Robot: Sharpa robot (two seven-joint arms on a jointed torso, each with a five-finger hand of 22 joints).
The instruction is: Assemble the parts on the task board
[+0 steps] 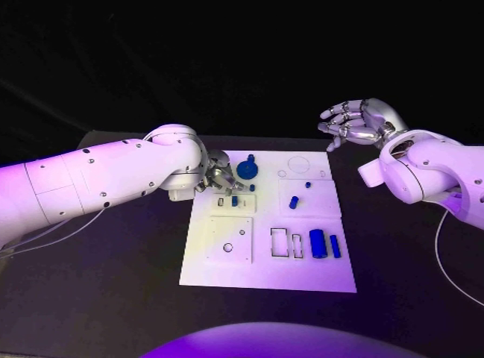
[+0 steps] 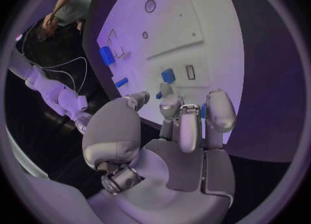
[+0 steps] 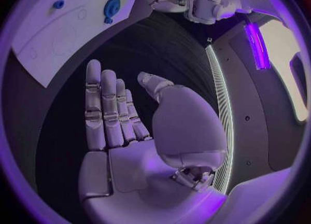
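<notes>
**Left hand at the task board's far edge, right hand raised and spread**

While the white task board (image 1: pixel 265 272) lies in the middle of the black table (image 1: pixel 112 298), the robot's left arm reaches in and holds its left hand (image 1: pixel 220 177) at the board's far left corner; the fingers (image 2: pixel 219 111) curl downward well above the board, near a round blue part (image 1: pixel 247 169), though whether they actually grip anything I cannot tell (the wrist camera looks over the backs of the fingers, which hide whatever lies beneath them).

The board carries several recesses and outlines; a raised square block near its left side has a small round hole (image 1: pixel 227 247) with nothing in it; beside that block are two narrow rectangular slots (image 1: pixel 280 242), both unfilled; just to the right of those slots two blue cylinders (image 1: pixel 318 244) lie side by side on the board's surface. Farther back, a small blue peg (image 1: pixel 234 201) stands in a small raised block, next to a little rectangular opening; a short blue piece (image 1: pixel 293 201) lies at a slant on another raised square near the board's middle; a tiny blue piece (image 1: pixel 307 184) sits just beyond it; a faint circle outline (image 1: pixel 299 162) marks the far part of the board.

The right hand (image 1: pixel 356 123) is lifted above the table beyond the board's far right corner, well apart from the board; its fingers (image 3: pixel 103 105) are straight and held close side by side, the thumb set apart, the palm holding nothing.
</notes>
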